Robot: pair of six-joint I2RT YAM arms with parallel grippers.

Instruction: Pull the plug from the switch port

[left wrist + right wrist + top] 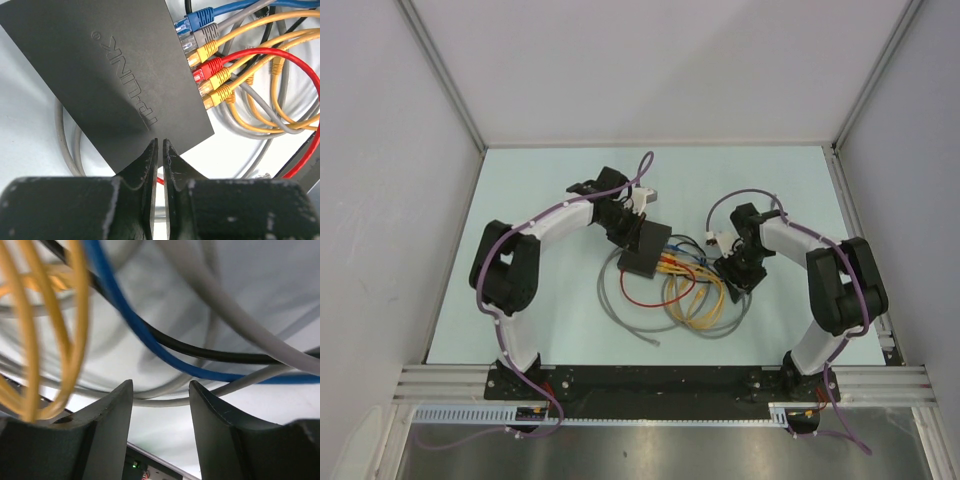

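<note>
Jaws of the left gripper stand almost together, a thin slit between them and nothing caught in it, their tips poised over the top of the switch near one short edge. That switch is a flat matte-black box with a raised TP-LINK mark across its top, lying slantwise on the pale table. Along its narrow edge the sockets are filled: a blue plug, a grey plug, a yellow plug, a red plug and two more yellow ones below, all seated, their cords fanning away to the right, the red cord curling in a wide loop. The right gripper is open, its two dark fingers well apart with nothing between them; beyond them, close and blurred, run a blue cable, a black cable, grey cables and yellow loops. That wrist view shows no switch and no plugs. Only the overhead view gives the layout: the switch at mid-table between the arms, the left gripper at its far side, the right gripper low over the cords, which coil toward the near edge.
</note>
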